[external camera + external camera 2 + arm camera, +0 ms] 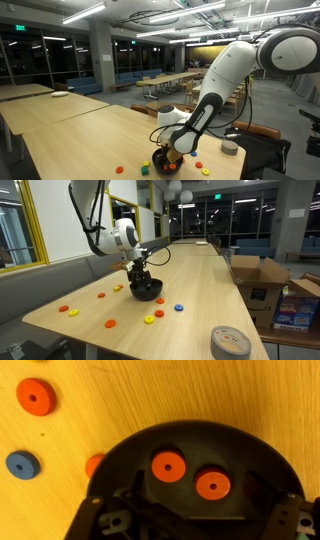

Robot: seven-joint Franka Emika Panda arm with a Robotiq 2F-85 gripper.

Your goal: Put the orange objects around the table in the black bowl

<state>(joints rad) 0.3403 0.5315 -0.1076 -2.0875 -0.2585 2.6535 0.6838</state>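
Observation:
The black bowl [250, 455] fills the lower wrist view and holds two orange objects [168, 466] [212, 485] lying flat in it. My gripper [195, 500] hangs right over the bowl, its jaws spread wide with nothing between them. More orange objects lie on the table [150, 390]: one at the upper left [36, 398], one half hidden by the bowl's rim [94, 464]. In both exterior views the gripper [166, 152] [140, 272] sits just above the bowl [166, 166] [146, 290]. Further orange objects [63, 308] [110, 324] [101, 295] are scattered near it.
A blue disc [20, 463] [179, 307] and a yellow piece [149, 319] lie near the bowl. A grey tape roll [230, 341] sits at the table's near corner. Cardboard boxes [262, 280] stand beside the table. A green block [143, 168] lies near the bowl.

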